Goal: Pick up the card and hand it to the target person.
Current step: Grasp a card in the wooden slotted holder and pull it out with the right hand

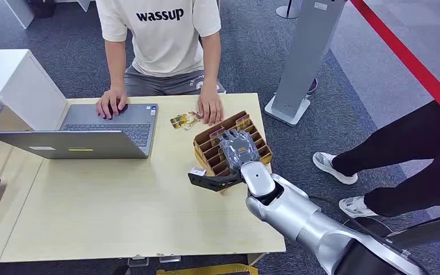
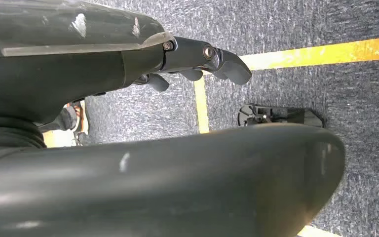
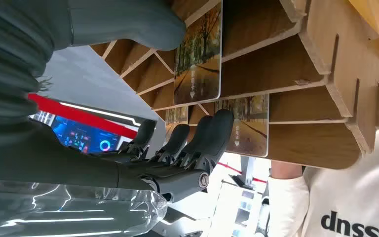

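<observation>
Reaching into the card rack, right hand fingers touch a card.

Card rack right of laptop

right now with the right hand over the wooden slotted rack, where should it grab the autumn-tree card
Pinch the free top edge of the autumn-tree card, coming from above the wooden slotted rack. The card stands upright in a narrow slot, so only that edge sticks out. The right hand is over the rack, fingers beside the cards.

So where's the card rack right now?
In the head view the card rack sits on the table's right side, by the seated person's hand, with the right hand reaching into it.
</observation>
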